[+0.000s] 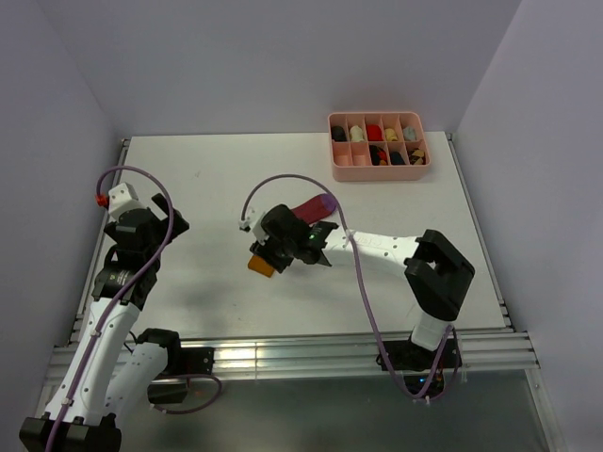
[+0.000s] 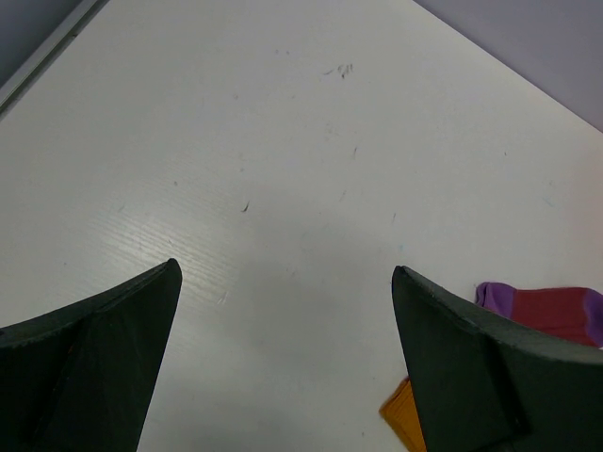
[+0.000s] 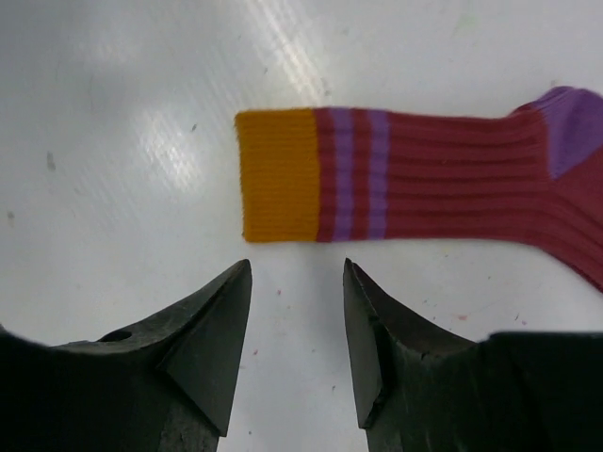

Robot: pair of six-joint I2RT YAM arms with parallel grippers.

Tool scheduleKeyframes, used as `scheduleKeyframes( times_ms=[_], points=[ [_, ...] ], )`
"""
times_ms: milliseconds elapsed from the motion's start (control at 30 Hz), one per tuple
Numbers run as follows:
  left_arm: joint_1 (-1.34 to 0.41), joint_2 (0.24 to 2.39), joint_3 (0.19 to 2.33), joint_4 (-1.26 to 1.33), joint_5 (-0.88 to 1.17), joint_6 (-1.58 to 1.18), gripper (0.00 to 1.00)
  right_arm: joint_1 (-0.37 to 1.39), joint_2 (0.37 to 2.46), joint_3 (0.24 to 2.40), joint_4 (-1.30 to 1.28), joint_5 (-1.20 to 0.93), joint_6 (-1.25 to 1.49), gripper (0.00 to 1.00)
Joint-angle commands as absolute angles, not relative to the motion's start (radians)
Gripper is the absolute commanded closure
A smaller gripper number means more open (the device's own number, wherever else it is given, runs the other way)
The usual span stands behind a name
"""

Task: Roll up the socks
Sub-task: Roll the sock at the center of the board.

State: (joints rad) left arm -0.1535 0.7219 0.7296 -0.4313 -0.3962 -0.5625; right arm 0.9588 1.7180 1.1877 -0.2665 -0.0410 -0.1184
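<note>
A red sock (image 3: 443, 179) with an orange cuff, purple stripes and a purple heel lies flat on the white table; in the top view (image 1: 316, 205) most of it is hidden under my right arm, with the orange cuff (image 1: 261, 265) showing. My right gripper (image 3: 297, 268) is open and empty, hovering just short of the cuff (image 3: 278, 174). In the top view it sits over the sock (image 1: 280, 247). My left gripper (image 2: 283, 273) is open and empty at the table's left side (image 1: 155, 226), apart from the sock, whose parts show at the lower right of the left wrist view (image 2: 551, 311).
A pink divided tray (image 1: 336, 168) holding several rolled socks stands at the back right. The table's left edge rail (image 1: 104, 212) runs close to my left arm.
</note>
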Motion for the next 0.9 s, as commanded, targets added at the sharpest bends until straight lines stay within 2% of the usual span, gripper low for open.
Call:
scheduleKeyframes(
  times_ms=[0,367,867],
  points=[
    [-0.147,0.715,0.755,-0.416,-0.380,-0.555,0.01,1.011,1.715,1.186,-0.296,-0.005,-0.207,0.49],
    [-0.147,0.710,0.755,-0.416,-0.379,-0.548,0.01,1.100,1.821,1.227,-0.270,0.041,-0.268,0.51],
    [-0.147,0.700,0.755,-0.422,-0.380,-0.545,0.00,1.134,1.897,1.247,-0.232,0.138,-0.330,0.52]
  ],
)
